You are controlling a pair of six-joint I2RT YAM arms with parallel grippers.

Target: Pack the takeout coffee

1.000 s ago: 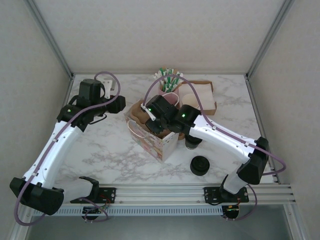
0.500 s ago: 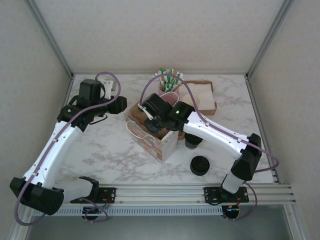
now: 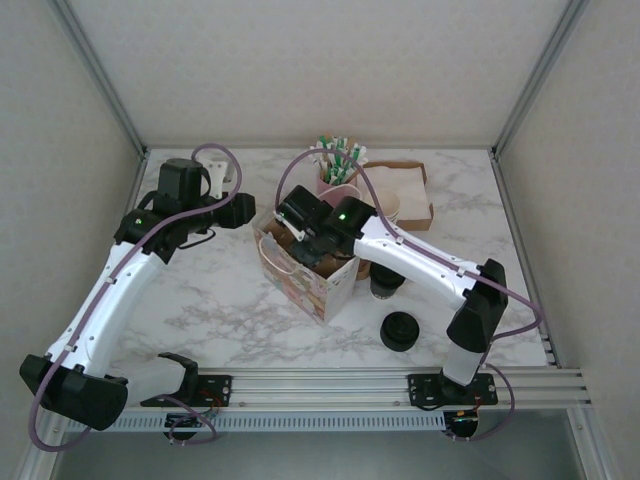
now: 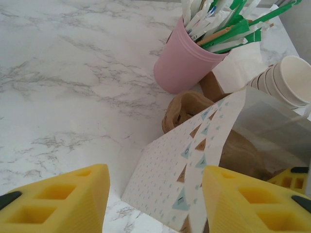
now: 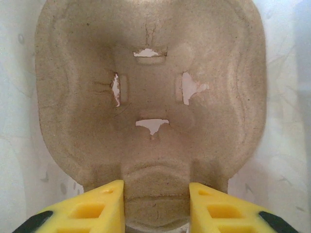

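Right gripper (image 5: 155,194) clamped on carrier (image 5: 150,97) rim tab, bottom centre of frame; carrier sat inside paper bag (image 3: 310,285), mid-frame. Judged light, stiff, crushable; pinch rim, not wells.

No text, label, brand or number is legible on anything.

The paper bag (image 4: 165,189) hides most of the cup carrier (image 4: 187,109); the cup stack (image 4: 291,80) runs off-frame
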